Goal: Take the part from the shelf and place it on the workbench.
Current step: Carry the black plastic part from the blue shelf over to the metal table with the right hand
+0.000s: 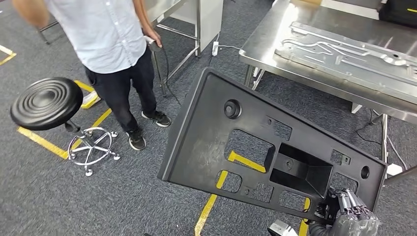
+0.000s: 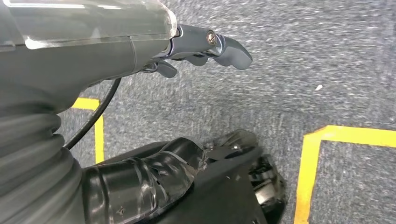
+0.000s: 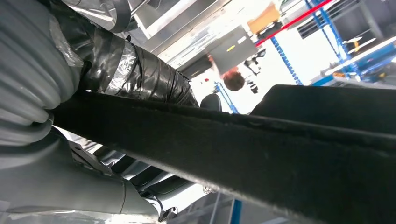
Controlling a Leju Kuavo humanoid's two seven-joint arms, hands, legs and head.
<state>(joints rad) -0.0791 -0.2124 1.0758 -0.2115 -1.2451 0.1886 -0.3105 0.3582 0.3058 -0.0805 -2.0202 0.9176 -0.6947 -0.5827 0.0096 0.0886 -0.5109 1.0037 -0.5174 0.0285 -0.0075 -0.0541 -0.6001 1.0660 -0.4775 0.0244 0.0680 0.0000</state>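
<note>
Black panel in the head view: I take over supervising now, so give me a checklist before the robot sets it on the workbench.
1. Right robot hand grips the black panel at its lower corner: ok.
2. Left robot hand holds nothing: ok.
3. Panel over the workbench: not ok, it hangs above the floor.
4. Landing spot free: not ok, a metal plate lies there.
5. Person clear of the path: ok.

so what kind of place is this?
Probably a factory or workshop floor: a steel workbench carrying a stamped metal panel, yellow floor tape on grey carpet, and the right hand holding a black moulded part.
</note>
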